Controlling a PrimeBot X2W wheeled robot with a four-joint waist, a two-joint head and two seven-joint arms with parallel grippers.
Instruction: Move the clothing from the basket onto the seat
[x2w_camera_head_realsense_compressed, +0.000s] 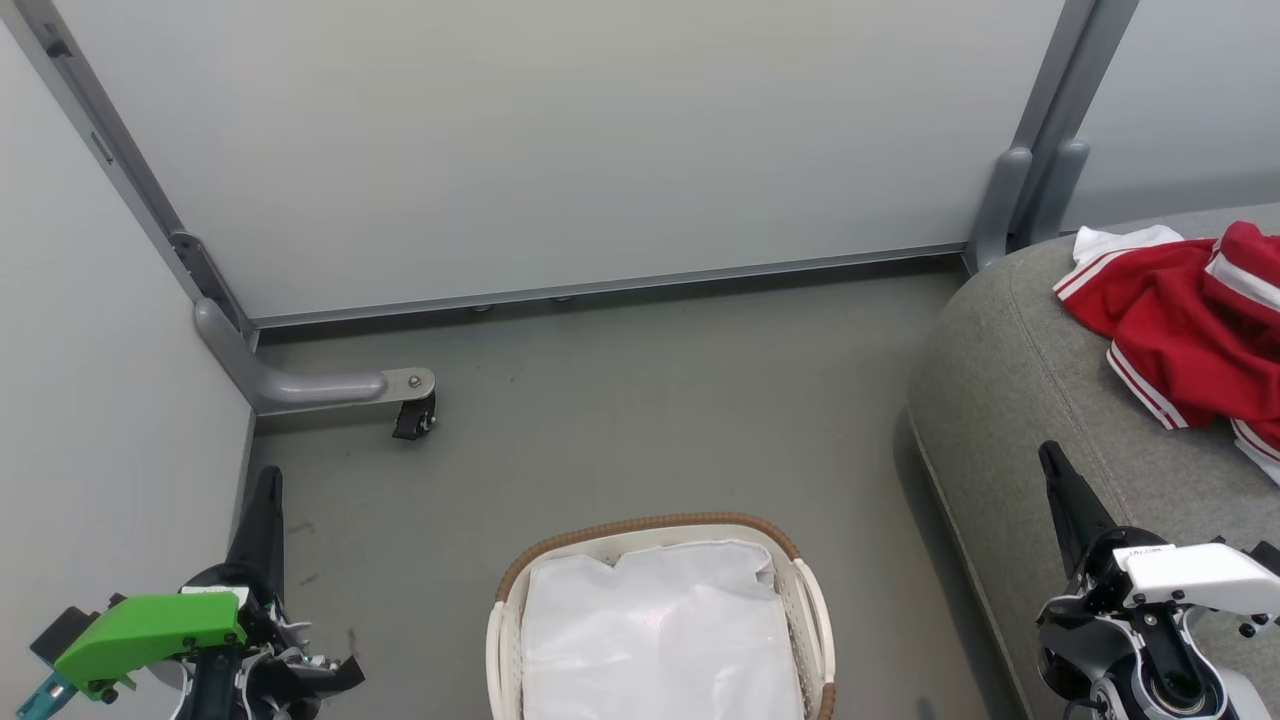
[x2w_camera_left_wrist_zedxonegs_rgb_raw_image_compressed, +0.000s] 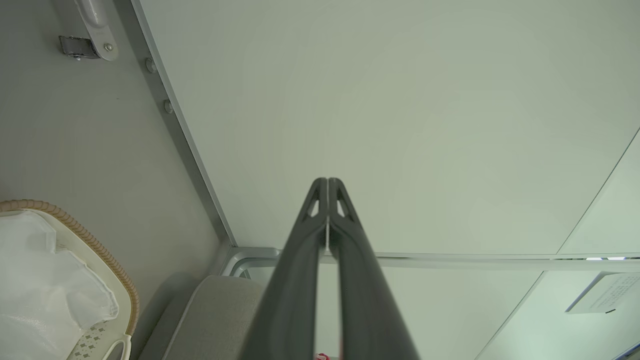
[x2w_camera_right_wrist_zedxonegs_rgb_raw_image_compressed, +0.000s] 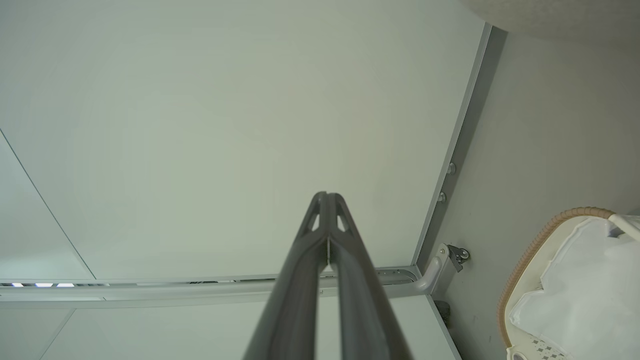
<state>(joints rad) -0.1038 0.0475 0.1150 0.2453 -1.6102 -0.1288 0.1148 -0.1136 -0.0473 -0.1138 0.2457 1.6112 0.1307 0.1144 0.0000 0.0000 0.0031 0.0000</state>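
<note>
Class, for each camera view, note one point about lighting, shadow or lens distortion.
Head view: soft, even light; the seat faintly shades the floor; the liner in the basket gleams. Left wrist view: the wide-angle lens makes the left gripper loom large. Right wrist view: small bright glints low left of the right gripper.

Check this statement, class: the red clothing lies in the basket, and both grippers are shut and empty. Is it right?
No. The head view shows the red clothing lying on the grey seat, not in the basket, which holds its white liner. The left gripper and right gripper are shut and empty.
</note>
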